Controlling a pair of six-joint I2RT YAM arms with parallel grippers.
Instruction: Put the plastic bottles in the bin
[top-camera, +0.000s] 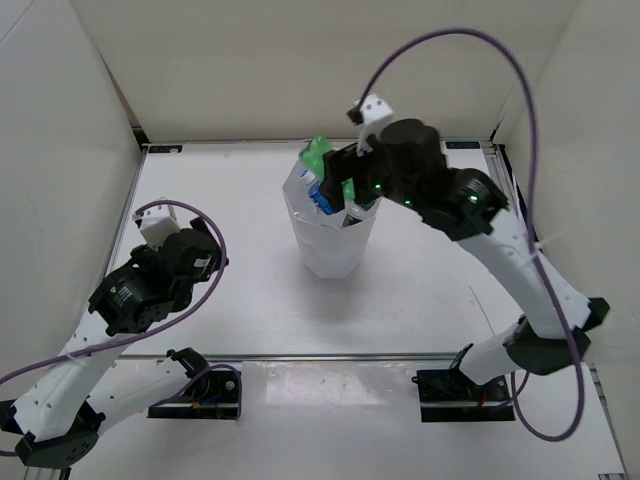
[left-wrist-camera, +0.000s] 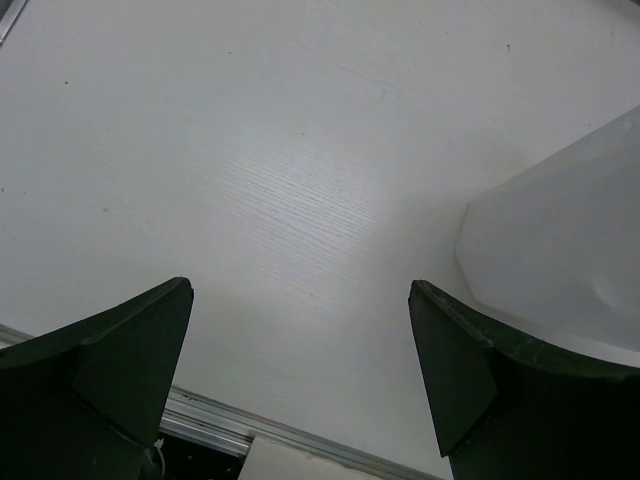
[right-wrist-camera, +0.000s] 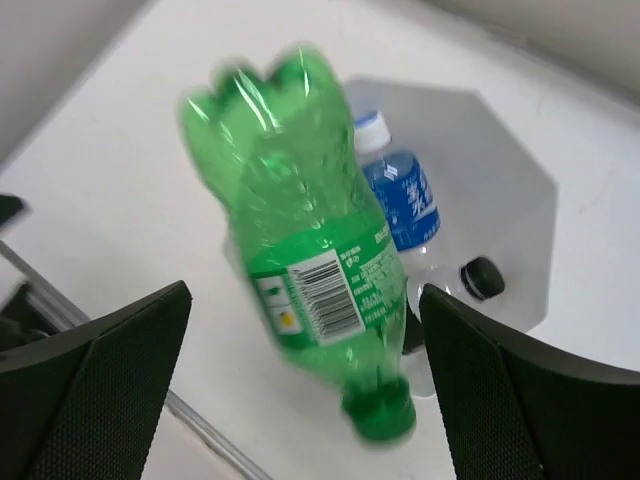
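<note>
The right pincer (right-wrist-camera: 305, 293) stood released, its dark fingers (right-wrist-camera: 110, 380) spread wide at the lower corners of its wrist view. Between them, touching neither, was the green bottle (right-wrist-camera: 300, 250), cap down, tilted and blurred. Under and beyond this pincer opened the bin (right-wrist-camera: 510, 190), with a blue-label bottle (right-wrist-camera: 400, 195) inside. Beside that lay a black cap (right-wrist-camera: 481, 278).

The bench (left-wrist-camera: 250, 150) was white with a faint wood grain. A metal rail (left-wrist-camera: 220, 415) ran along its near edge, and pale walls (top-camera: 300, 60) closed it in on three sides.

The bottle under the black cap was clear and hard to make out. From above, the right arm covered only part of the bin's mouth, so the blue-label bottle, the clear bottle and parts of the green bottle showed there. In the left wrist view the bin was cut off by the picture's right edge.

The right arm rose from its base, bent at the elbow and reached over the bin, its pincer pointing mostly sideways over the mouth. The left arm sat folded low, well apart from the bin. The left pincer (left-wrist-camera: 300, 290) was released with only bare bench between its fingers, and the bin stood to its right.
</note>
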